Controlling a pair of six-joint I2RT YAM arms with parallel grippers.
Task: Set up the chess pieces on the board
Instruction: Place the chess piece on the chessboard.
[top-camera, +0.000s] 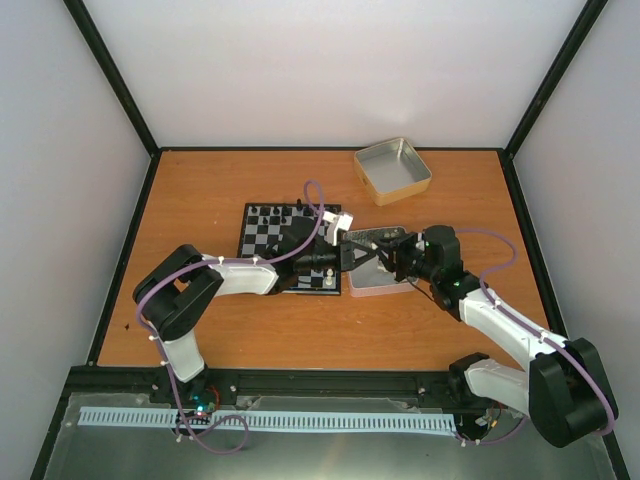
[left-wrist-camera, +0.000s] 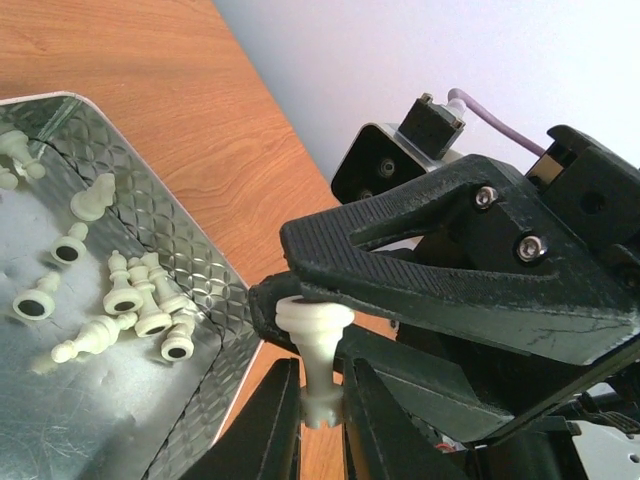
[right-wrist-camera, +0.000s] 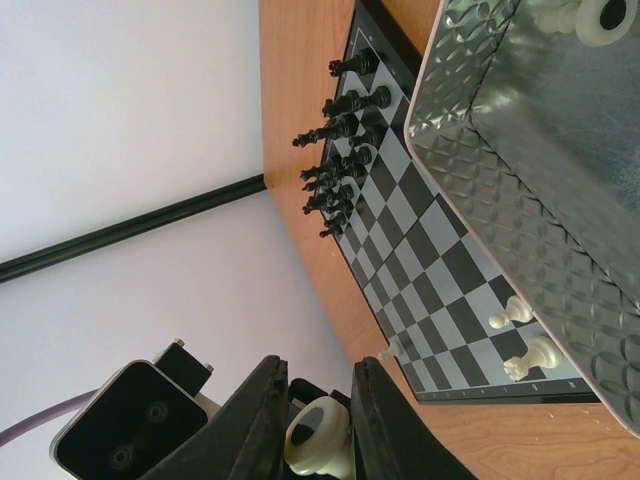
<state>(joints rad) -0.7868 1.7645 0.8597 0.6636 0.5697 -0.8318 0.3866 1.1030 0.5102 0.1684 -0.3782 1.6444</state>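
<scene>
Just beside the shallow embossed metal tin (left-wrist-camera: 190, 250), left gripper (left-wrist-camera: 320, 400) and right gripper (right-wrist-camera: 318, 410) both pinch one cream-white chess piece (left-wrist-camera: 314, 325); free one only once the other holds firmly.

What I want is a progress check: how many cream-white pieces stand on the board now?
3 cream-white pieces: one and another close together beside the tin, a third at the board's border farther from it. The tin hides some squares, so more are possible.
</scene>
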